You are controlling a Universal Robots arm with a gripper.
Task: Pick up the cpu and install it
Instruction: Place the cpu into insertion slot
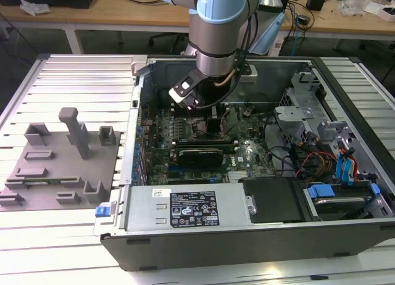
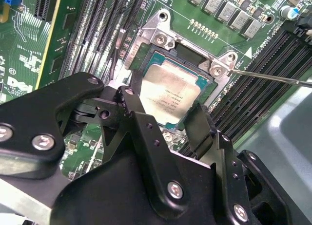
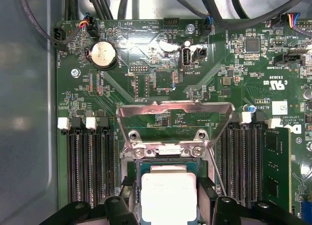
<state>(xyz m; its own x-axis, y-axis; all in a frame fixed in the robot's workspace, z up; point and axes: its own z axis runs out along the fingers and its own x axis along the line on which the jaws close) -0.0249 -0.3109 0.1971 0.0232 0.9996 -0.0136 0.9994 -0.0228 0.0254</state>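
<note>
Since the cpu (image 2: 170,91) is clasped between the part-open jaws of the gripper (image 2: 165,109) and is held right at the socket (image 2: 157,37), the pick-up can be counted as done and the install as partly done. In the second wrist view the two black fingers (image 2: 132,104) are seen set against opposite edges of the silver-topped chip, which lies square within the socket's metal frame. Whether it is fully seated on the contacts or held just above them cannot be told.

In the first wrist view the load plate (image 3: 175,110) is shown swung up and open beyond the chip. The thin retention lever (image 2: 273,78) is seen standing free at one side of the frame, unlatched — so the clamping-down of the chip is judged not yet done.

The socket is flanked on both sides by rows of memory slots (image 3: 87,166) on the green motherboard (image 3: 146,64). In the exterior view the arm (image 1: 216,32) is seen reaching down into the open computer case (image 1: 333,69), over the part of the board nearer the case's far wall. The grey fixture plate (image 1: 62,168) is seen on the bench beside the case, at the exterior view's left — well apart from the gripper.
</note>
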